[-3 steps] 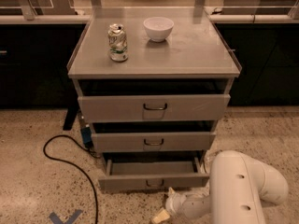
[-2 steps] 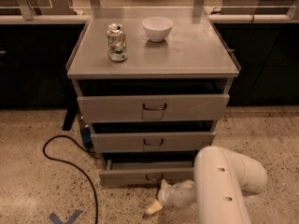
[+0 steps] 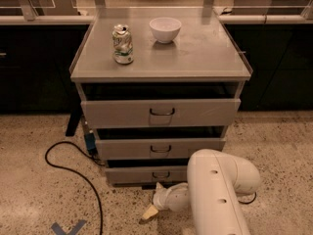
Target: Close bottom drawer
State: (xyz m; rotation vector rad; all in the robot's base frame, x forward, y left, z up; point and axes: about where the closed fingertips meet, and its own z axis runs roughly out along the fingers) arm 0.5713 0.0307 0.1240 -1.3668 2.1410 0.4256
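The bottom drawer (image 3: 142,175) is the lowest grey front strip of the metal cabinet (image 3: 161,58), with a small dark wire handle (image 3: 160,175). It stands only slightly out, with a thin dark gap above its front. My gripper (image 3: 148,212) hangs low over the floor just in front of and below the drawer front, left of my white arm (image 3: 220,195). The arm hides the drawer's right end. Whether the gripper touches the drawer front does not show.
The middle drawer (image 3: 159,148) and top drawer (image 3: 161,112) stand slightly out. A crushed can (image 3: 122,44) and a white bowl (image 3: 165,29) sit on the cabinet top. A black cable (image 3: 73,173) loops on the speckled floor at left. Dark counters stand behind.
The bottom drawer's front has moved back toward the cabinet. My gripper and arm have swung left and closer to the drawer.
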